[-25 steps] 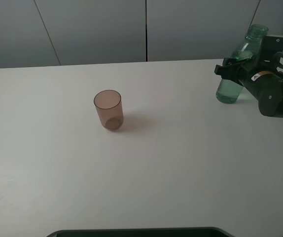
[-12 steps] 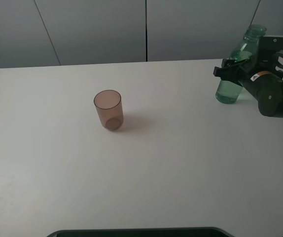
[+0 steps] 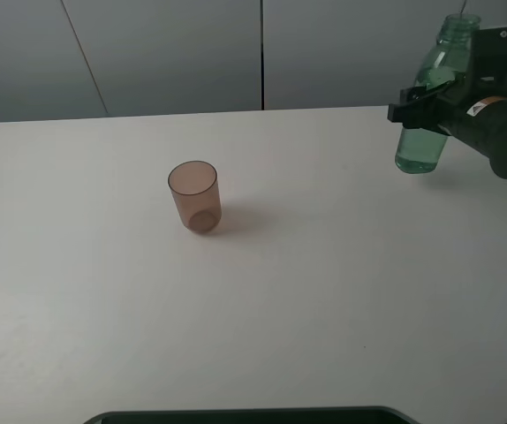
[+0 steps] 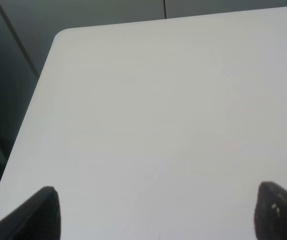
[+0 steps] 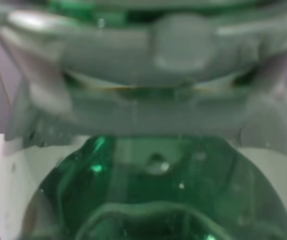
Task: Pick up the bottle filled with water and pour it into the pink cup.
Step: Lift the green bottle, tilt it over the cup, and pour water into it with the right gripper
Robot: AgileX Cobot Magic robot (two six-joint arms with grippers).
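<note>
Raised off the table, the bottle fills the blurred right wrist view.

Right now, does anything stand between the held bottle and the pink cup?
Nothing visible does. Only bare table lies between the bottle, gripped by the right tool, and the upright pink cup.

Soft, even light; faint shadows; close-up bottle badly blurred.

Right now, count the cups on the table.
1: the pink cup stands upright left of centre, apart from the bottle that the right gripper holds. Nothing appears hidden.
</note>
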